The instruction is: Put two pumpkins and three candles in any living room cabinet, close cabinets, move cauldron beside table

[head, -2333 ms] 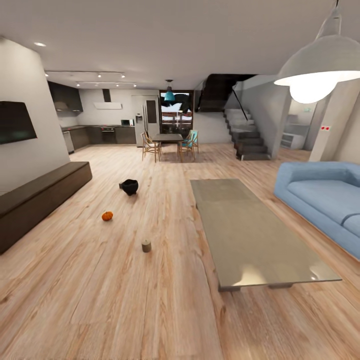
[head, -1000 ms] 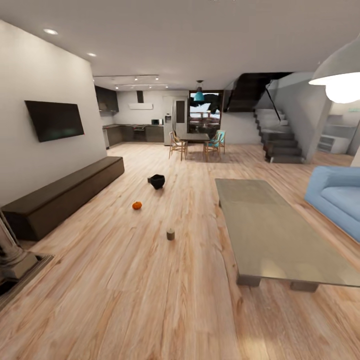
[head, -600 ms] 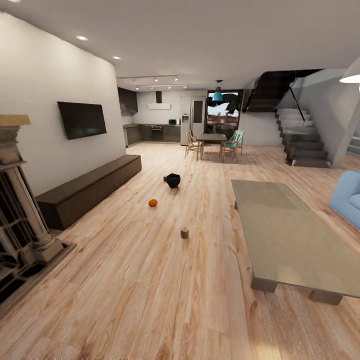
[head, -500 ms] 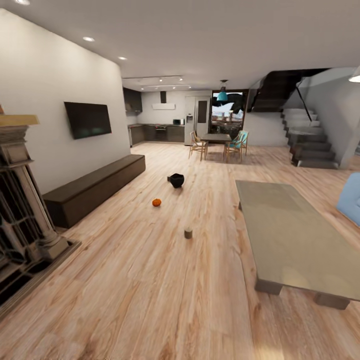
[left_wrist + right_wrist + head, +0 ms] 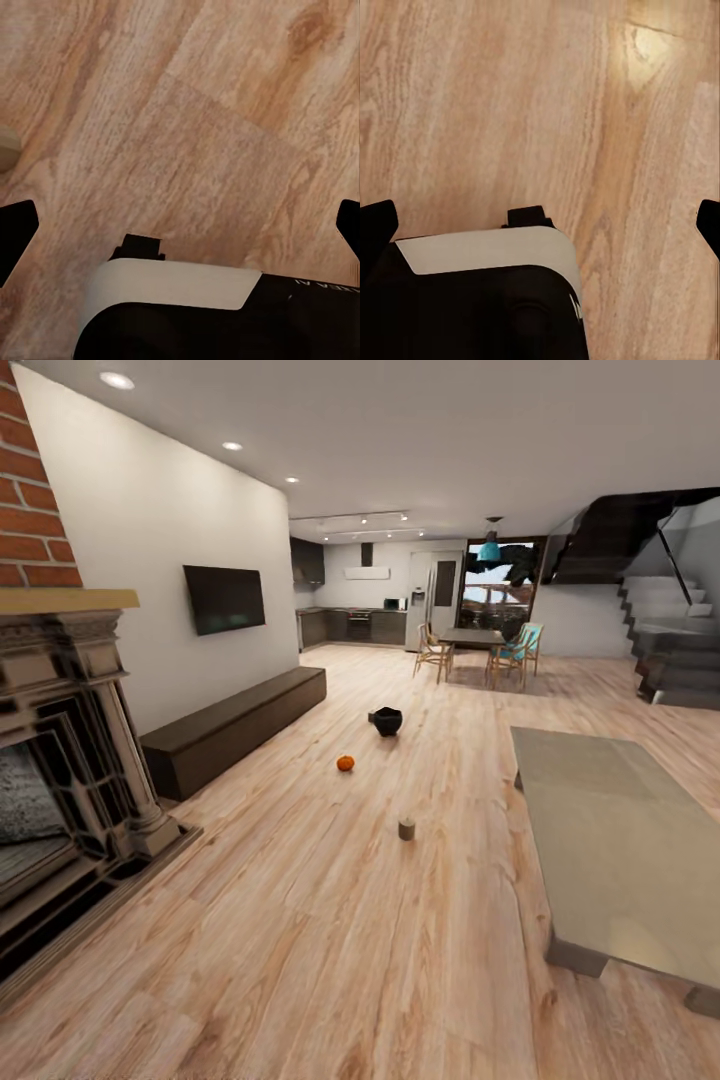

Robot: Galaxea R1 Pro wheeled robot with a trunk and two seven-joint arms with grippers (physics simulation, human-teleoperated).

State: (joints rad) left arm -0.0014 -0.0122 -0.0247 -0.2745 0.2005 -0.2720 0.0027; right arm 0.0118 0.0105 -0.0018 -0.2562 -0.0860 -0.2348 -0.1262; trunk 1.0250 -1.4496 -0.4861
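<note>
Head view swung left since earlier, brick fireplace (image 5: 60,780) now at nine o'clock, small orange pumpkin (image 5: 345,763), stout grey candle (image 5: 406,828), glossy black cauldron (image 5: 387,721) on the plank floor, both end effectors (image 5: 180,225) (image 5: 540,225) spread apart.

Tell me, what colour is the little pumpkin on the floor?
Orange; the pumpkin shows best in the head view.

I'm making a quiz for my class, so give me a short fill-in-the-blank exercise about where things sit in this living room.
1. The pumpkin lies on the floor between the candle and the black ____.
2. The television hangs on the wall above the long dark ____.
3. The item on the floor nearest the camera is the ____.
4. The low table has ____ on its top.

Missing words: cauldron; cabinet; candle; nothing
</note>
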